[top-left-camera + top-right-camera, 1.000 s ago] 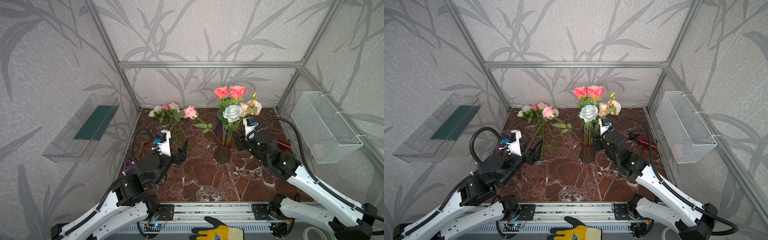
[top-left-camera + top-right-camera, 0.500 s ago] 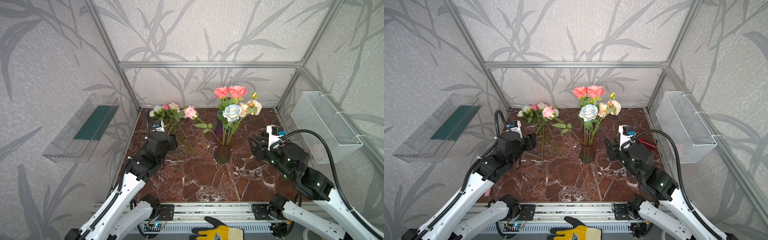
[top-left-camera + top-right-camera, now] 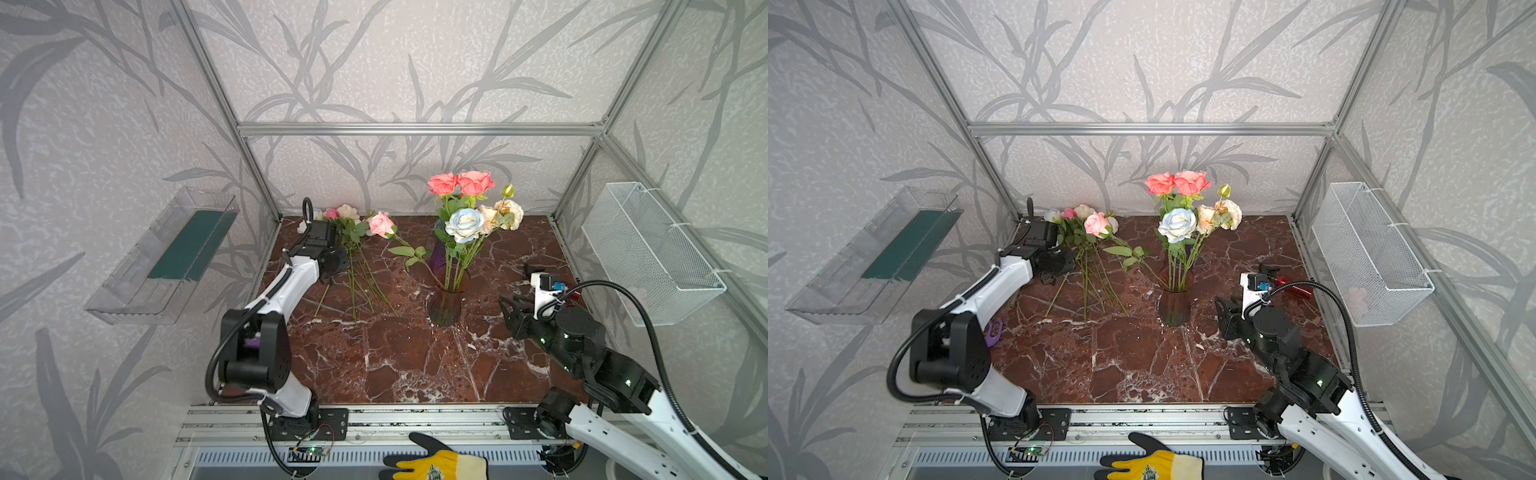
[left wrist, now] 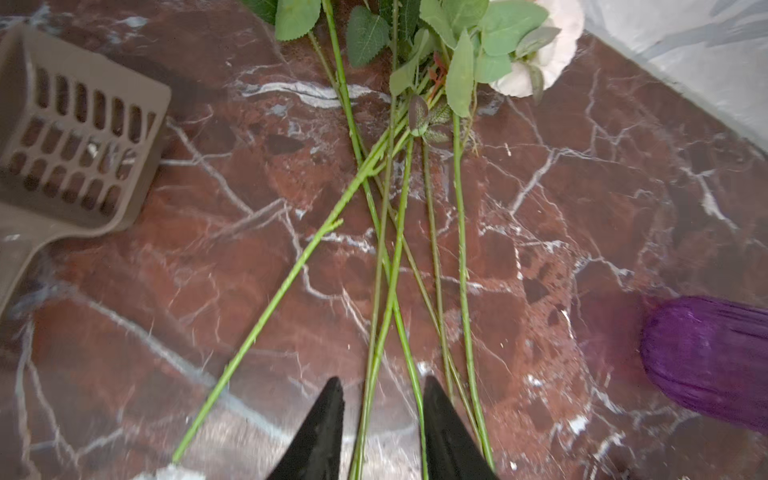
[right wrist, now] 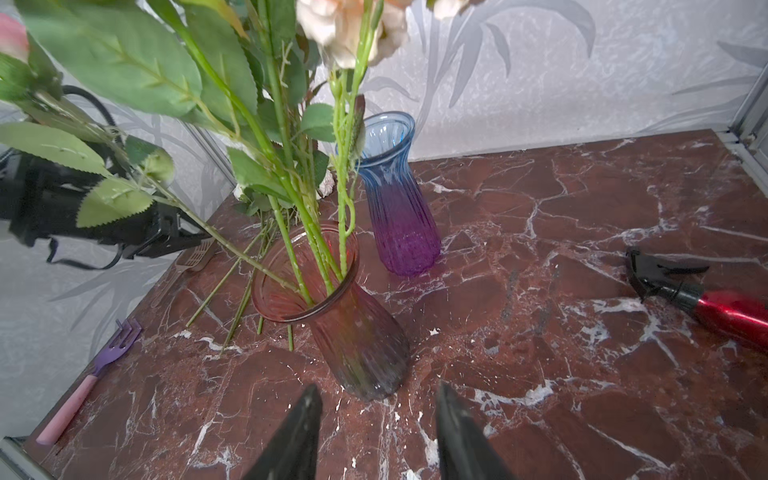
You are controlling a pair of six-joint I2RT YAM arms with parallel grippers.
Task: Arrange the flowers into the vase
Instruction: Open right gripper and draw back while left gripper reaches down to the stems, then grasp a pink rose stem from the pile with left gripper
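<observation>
Both arms have shifted. The left tool (image 3: 330,268) has reached out over the loose flowers (image 3: 359,274) left of the vase (image 3: 445,307), and the right tool (image 3: 506,305) has drawn back to the vase's right, apart from it.

In both top views the standing flowers (image 3: 464,224) rise from the vase on thin green stems. Two coral heads are highest, a pale blue one sits lower, and cream ones and a green bud are beside it. One pink-headed stem leans out of the vase toward the left. The loose flowers lie flat on the table (image 3: 395,365), their pink, cream and white heads farther back than the vase. The left tool's fingers are hidden under its wrist here.

In the left wrist view the left tool (image 4: 380,384) stands narrowly apart astride a few crossing green stems, with no visible pinch. Only one white head shows; the others are cut off. A slotted scoop (image 4: 79,137) and a purple second vase (image 4: 706,361) are cropped at the edges.

In the right wrist view the right tool (image 5: 376,390) stands moderately apart with nothing between its fingers, in front of the vase's foot. The vase is smoky glass with a reddish rim, and several stems stand in it. Most heads are cut off and the near leaves are blurred. The second vase, blue fading to purple, stands just behind the vase. A purple fork (image 5: 112,345) lies to the vase's left, and a red spray bottle (image 5: 731,311), partly cropped, lies to its right.
</observation>
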